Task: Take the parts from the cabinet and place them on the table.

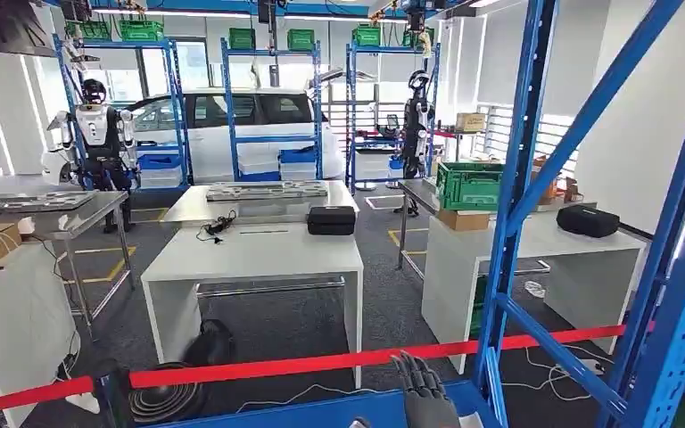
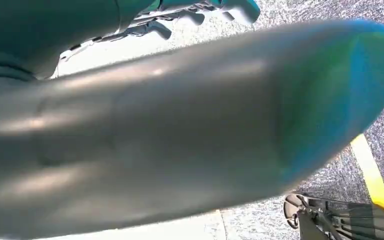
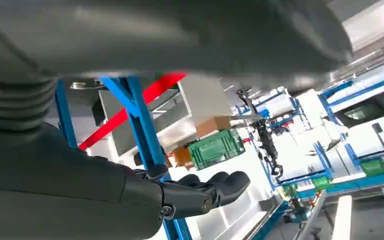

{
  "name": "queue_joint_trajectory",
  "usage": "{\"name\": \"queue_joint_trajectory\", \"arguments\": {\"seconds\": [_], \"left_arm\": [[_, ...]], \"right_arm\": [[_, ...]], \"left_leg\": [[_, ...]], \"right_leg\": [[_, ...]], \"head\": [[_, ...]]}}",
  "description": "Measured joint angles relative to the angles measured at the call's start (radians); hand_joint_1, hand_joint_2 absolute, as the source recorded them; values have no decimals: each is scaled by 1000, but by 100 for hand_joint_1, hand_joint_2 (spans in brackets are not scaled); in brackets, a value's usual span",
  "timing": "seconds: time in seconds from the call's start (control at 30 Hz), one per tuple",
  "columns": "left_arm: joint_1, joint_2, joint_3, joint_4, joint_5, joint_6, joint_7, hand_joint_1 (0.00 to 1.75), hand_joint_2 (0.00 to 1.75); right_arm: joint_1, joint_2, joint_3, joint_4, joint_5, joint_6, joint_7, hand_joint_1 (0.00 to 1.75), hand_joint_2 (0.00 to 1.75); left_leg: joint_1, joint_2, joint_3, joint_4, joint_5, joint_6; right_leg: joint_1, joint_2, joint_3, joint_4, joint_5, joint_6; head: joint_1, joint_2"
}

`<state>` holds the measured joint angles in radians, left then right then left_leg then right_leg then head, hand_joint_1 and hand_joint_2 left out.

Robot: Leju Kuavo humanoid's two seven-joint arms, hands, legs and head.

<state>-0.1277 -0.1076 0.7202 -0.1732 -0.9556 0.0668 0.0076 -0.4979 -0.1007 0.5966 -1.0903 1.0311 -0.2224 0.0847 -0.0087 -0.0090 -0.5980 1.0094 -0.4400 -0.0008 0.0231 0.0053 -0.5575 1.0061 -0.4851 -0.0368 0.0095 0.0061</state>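
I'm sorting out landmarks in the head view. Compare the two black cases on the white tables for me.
The black case on the middle table is boxy with squared edges; the black case on the right table is rounded and flatter at its ends. The middle one sits near its table's far right corner, beside a black cable; the right one is in clear view between the blue rack posts. Both are dark, closed and resting on white tabletops.

Head view: bright, even illumination from ceiling strip lights (image 1: 232, 15) and rear windows (image 1: 156, 67); window areas are overexposed; shadows are soft. Both wrist views: the near grey cover (image 2: 155, 135) is strongly blurred; the background in the right wrist view is washed out.
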Motion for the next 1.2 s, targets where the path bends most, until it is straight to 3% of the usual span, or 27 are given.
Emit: {"name": "queue_joint_trajectory", "arguments": {"seconds": [0.17,0.27,0.5,0.77,0.9,1.07,1.2], "left_arm": [[4,0,0,0,4,8,0,0,0],[5,0,0,0,-1,8,3,0,0],[5,-2,0,0,-7,8,1,0,0],[5,-2,0,0,-9,8,0,0,0],[5,-2,0,0,-16,6,0,0,0],[7,-2,1,0,-16,5,-8,0,0],[7,-2,9,0,-11,9,-9,0,0]], "right_arm": [[-3,-10,0,24,28,94,95,0,0],[-6,-20,0,102,15,133,114,0,0],[-8,-19,0,286,16,133,120,0,0],[-9,-14,0,351,16,137,119,0,0],[-9,-13,0,353,24,112,120,0,0],[-4,-8,0,239,73,-75,95,0,0],[3,0,0,77,99,-9,85,0,0]], "left_leg": [[0,0,0,0,0,0],[0,-1,-1,0,0,0],[0,-1,-1,0,0,0],[0,-1,-1,0,0,0],[0,-1,-2,0,0,0],[0,-1,-2,0,0,0],[0,-1,-2,0,0,0]], "right_leg": [[0,0,0,0,0,0],[0,-1,0,0,0,0],[0,-1,0,0,0,0],[0,-1,-1,0,0,0],[0,-1,-1,0,0,0],[0,0,-2,0,0,0],[0,0,-2,0,-1,-1]], "head": [[0,0],[0,0],[0,0],[0,0],[0,0],[0,0],[0,0]]}}
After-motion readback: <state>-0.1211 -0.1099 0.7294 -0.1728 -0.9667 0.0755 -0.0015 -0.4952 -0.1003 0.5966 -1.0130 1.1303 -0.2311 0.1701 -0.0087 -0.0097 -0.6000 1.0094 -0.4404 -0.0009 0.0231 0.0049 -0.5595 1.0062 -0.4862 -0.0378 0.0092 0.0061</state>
